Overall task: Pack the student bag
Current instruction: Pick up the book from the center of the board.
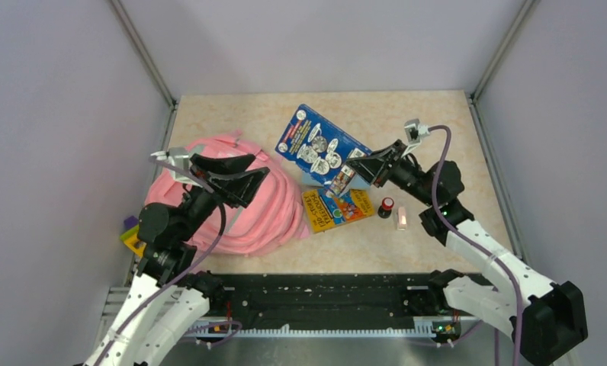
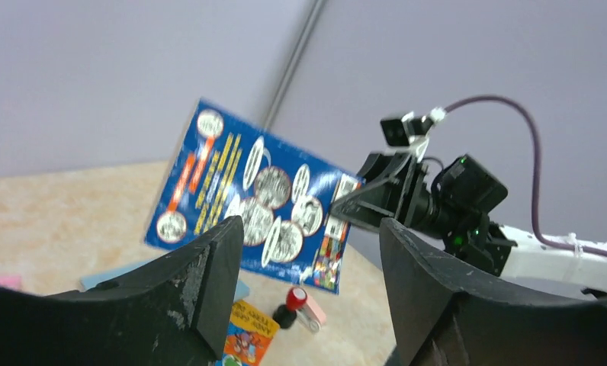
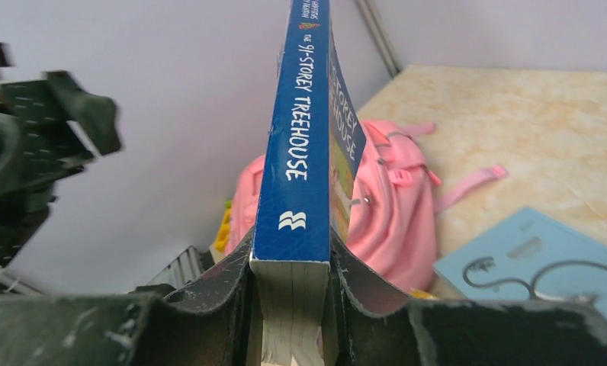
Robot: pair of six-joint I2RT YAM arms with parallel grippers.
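Packing is at the book step. The right gripper [image 1: 346, 175] pinches a blue book [image 1: 316, 143], tilted in the air just right of the student bag [image 1: 270, 213]. The left gripper [image 1: 247, 169] hangs over the bag, jaws apart, empty. Next, I think, the book must slide into the bag's opening.

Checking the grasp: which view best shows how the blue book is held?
Right wrist: the blue book stands spine-on, pinched between both fingers of the right gripper. Top external shows only its cover from above; left wrist shows the cover, gripped at one corner.
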